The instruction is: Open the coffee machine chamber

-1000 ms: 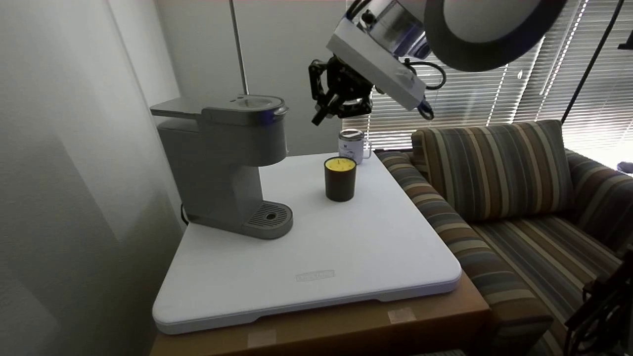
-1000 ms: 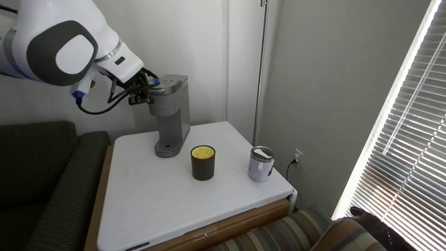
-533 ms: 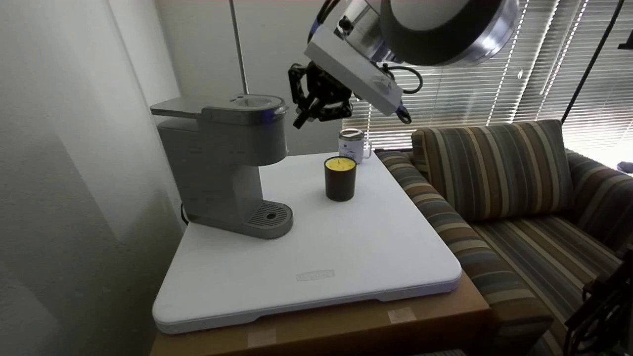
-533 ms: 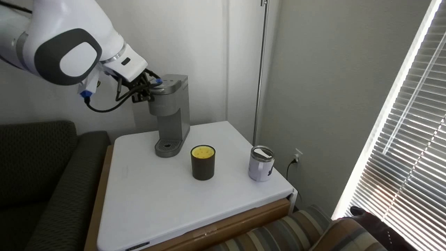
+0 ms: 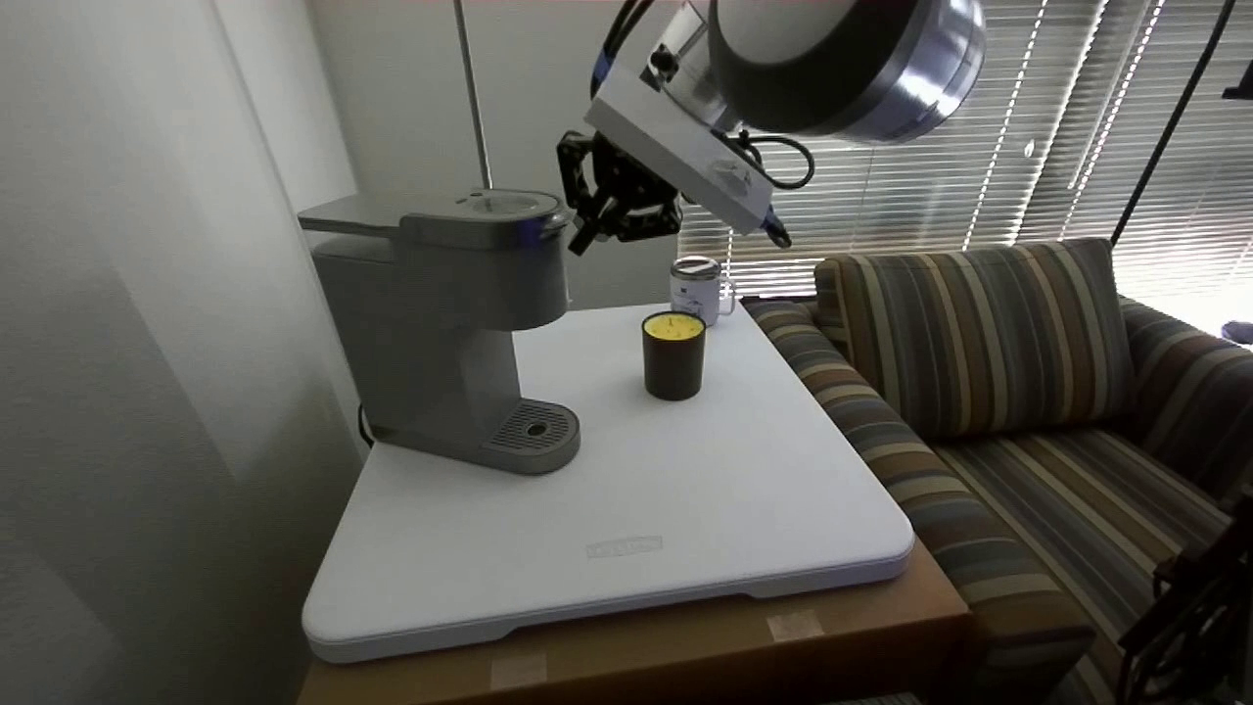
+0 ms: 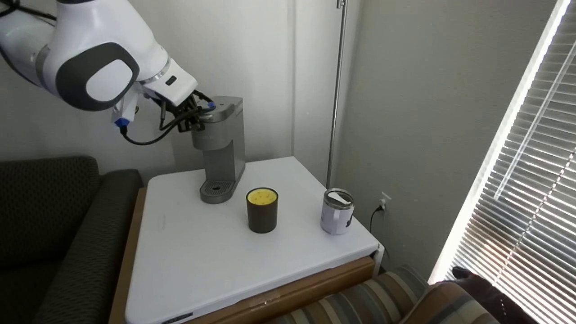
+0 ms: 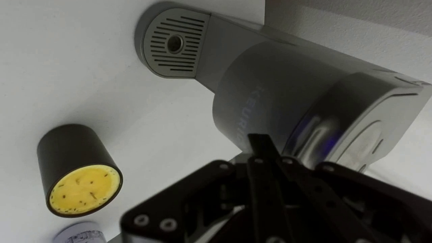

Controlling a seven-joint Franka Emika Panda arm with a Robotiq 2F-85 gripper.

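Note:
The grey coffee machine stands upright on the white table in both exterior views. Its drip tray shows in the wrist view. The chamber, its round head, has its lid down; its interior is hidden. The head also shows in the wrist view, with a shiny front handle. My gripper is shut and empty, tilted down just in front of the head at about handle height. In the wrist view its fingertips overlap the head beside the handle. I cannot tell whether they touch.
A dark cup with yellow inside and a white mug stand on the white table. A wall is close to the machine. A striped armchair adjoins the table. Cables hang from my wrist.
My arm and shut gripper have moved toward the front of the coffee machine's head, slowing in the last half second. The machine, cup and mug have not moved.

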